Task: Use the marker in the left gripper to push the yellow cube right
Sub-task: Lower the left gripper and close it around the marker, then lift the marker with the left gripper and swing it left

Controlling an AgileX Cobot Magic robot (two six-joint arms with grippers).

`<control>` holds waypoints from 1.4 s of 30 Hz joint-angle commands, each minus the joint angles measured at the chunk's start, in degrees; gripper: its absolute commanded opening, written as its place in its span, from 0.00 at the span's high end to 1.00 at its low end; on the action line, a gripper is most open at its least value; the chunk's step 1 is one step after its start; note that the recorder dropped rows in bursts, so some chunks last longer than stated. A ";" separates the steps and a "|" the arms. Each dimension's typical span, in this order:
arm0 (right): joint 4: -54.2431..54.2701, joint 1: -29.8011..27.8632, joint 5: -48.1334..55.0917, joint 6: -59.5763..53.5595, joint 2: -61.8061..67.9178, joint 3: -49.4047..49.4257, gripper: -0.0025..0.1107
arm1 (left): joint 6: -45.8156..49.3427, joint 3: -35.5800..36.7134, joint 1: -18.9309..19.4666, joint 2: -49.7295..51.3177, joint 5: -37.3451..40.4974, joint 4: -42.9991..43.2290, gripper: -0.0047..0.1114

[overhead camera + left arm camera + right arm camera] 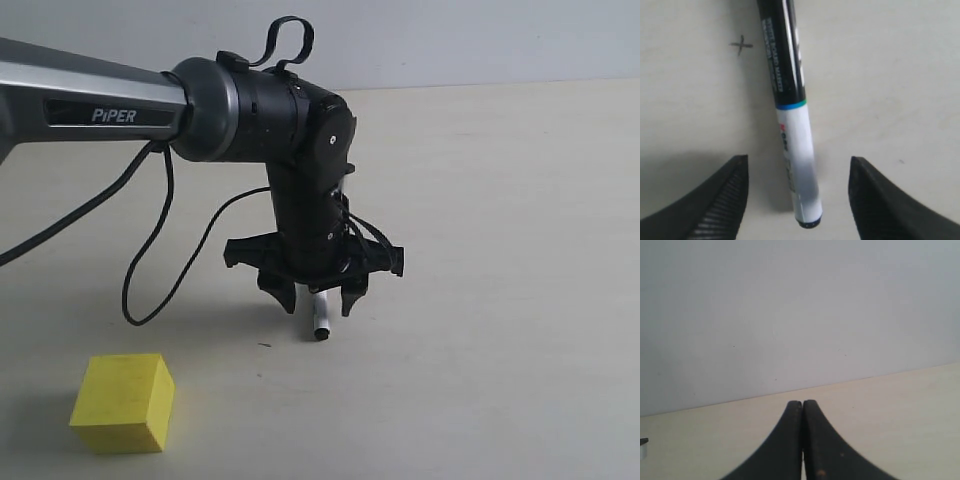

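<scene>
Left arm comes in from the left, wrist bent straight down. Left gripper (318, 298) jaws spread wide, gripping nothing. Marker (320, 320) lies on the table (500, 300) between the fingers, gaps both sides. Yellow cube (122, 402) near-left, well apart. Right gripper (803, 407) jaws pressed together, empty.

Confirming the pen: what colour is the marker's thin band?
Blue-green band on the marker; clearest in left wrist view.

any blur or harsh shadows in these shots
Exterior view: sharp, soft light, only a faint shadow beside the yellow cube. Left wrist view: print on the marker is blurred, with a soft shadow beside it. Right wrist view: flat, dim light on the grey wall.
</scene>
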 commanded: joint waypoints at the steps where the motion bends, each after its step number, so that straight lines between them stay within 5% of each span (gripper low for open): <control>1: 0.03 -0.30 -0.78 0.07 -0.47 0.27 0.98 | -0.05 -0.19 -0.16 0.75 -0.82 0.40 0.46; 14: 0.03 -0.30 -0.78 0.07 -0.47 0.27 0.98 | 0.44 -0.19 -0.06 1.32 -0.82 0.40 0.55; 18: 0.03 -0.30 -0.78 0.07 -0.47 0.27 0.98 | 0.58 -0.19 -0.06 1.32 -1.67 0.63 0.70; 20: 0.03 -0.30 -0.78 0.07 -0.47 0.27 0.98 | 4.97 -1.83 0.05 0.77 -0.68 0.77 0.96; 23: 0.03 -0.30 -0.78 0.07 -0.47 0.27 0.98 | 17.14 -9.63 0.14 -3.86 12.31 3.28 0.96; 26: 0.03 -0.30 -0.78 0.07 -0.47 0.27 0.98 | 27.06 -11.31 0.14 -10.43 13.78 4.56 0.96; 29: 0.03 -0.30 -0.78 0.07 -0.47 0.27 0.98 | 41.78 -4.60 -1.18 -21.20 13.78 10.52 0.96; 32: 0.02 -0.30 -0.78 0.19 -0.47 0.27 0.98 | 52.19 10.98 -1.23 -34.52 13.78 11.48 0.96; 37: 0.02 -0.30 -0.78 0.19 -0.47 0.27 0.98 | 53.64 31.38 -0.85 -49.09 13.78 31.15 0.96; 42: 0.02 -0.30 -0.78 0.19 -0.47 0.27 0.98 | 69.81 40.75 4.41 -54.68 13.78 29.57 0.96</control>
